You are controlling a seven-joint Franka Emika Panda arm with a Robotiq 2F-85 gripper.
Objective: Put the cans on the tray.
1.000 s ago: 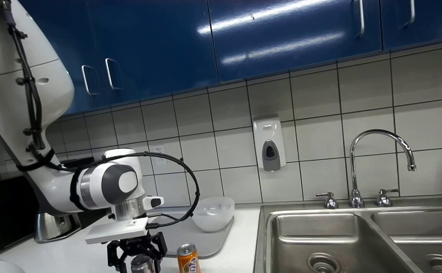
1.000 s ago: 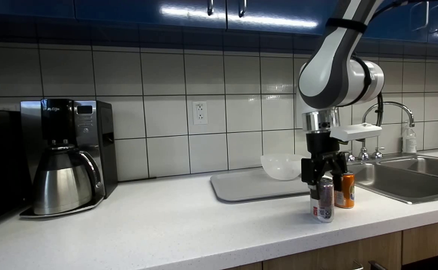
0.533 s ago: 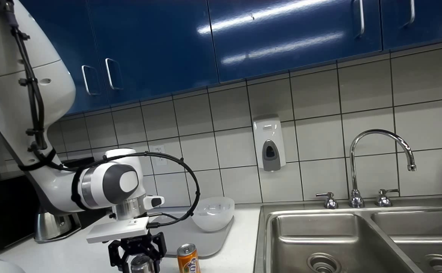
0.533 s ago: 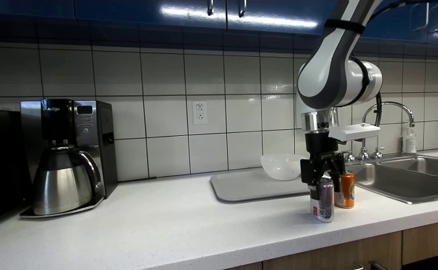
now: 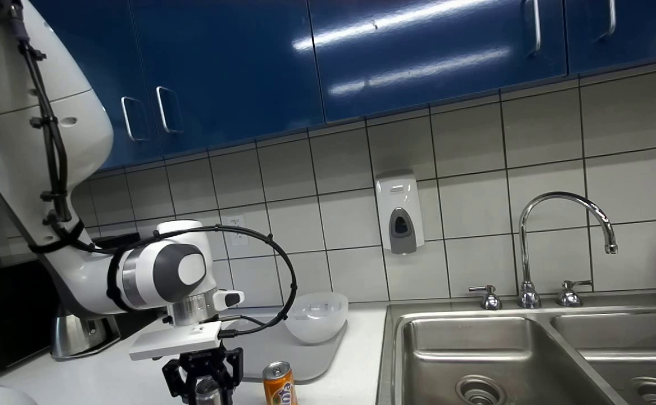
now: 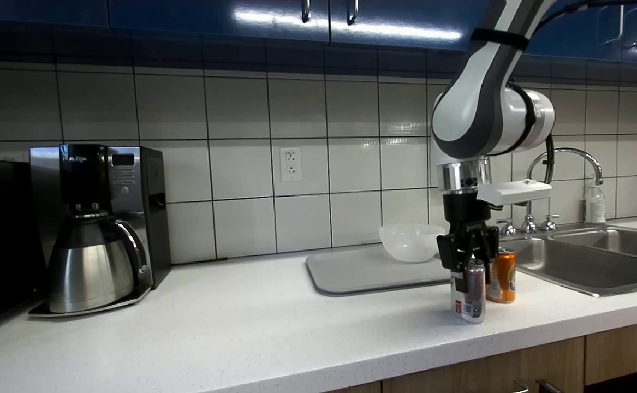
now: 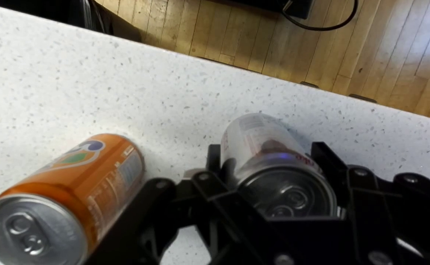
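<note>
Speckled white desk [image 6: 231, 338] along a tiled wall [image 6: 242, 114], blue cabinets [image 5: 221, 67] overhead; past the desk's front edge, the wrist view shows wood plank floor [image 7: 347, 59]. We see the robot arm [image 6: 460, 114] bent down over the desk, tool [image 7: 268, 156] pointing downward. We record the tool grasping the silver drink can [image 6: 470, 308]: its fingers [image 7: 325, 160] lie against opposite sides of the can's upper part. The silver drink can is upright, base on the desk near the front edge, red lettering on its side.

We find the orange Fanta can [image 7: 78, 176] just beside it, upright and free of the tool; in the wrist view a strip of desk and one finger lie between the two. Both cans stand in front of the light-grey tray [image 6: 351, 273], off its surface. The tray lies flat on the desk farther back, toward the wall, and we note a translucent white bowl [image 6: 408, 241] resting on it.

To the right of the cans, in both exterior views, we see a steel double sink [image 5: 462, 340] with a gooseneck faucet [image 5: 524, 259] behind its basins. Well apart from the cans, at the left in an exterior view, we log a coffee maker [image 6: 157, 224] with its steel carafe [image 6: 91, 278] seated on the base.
</note>
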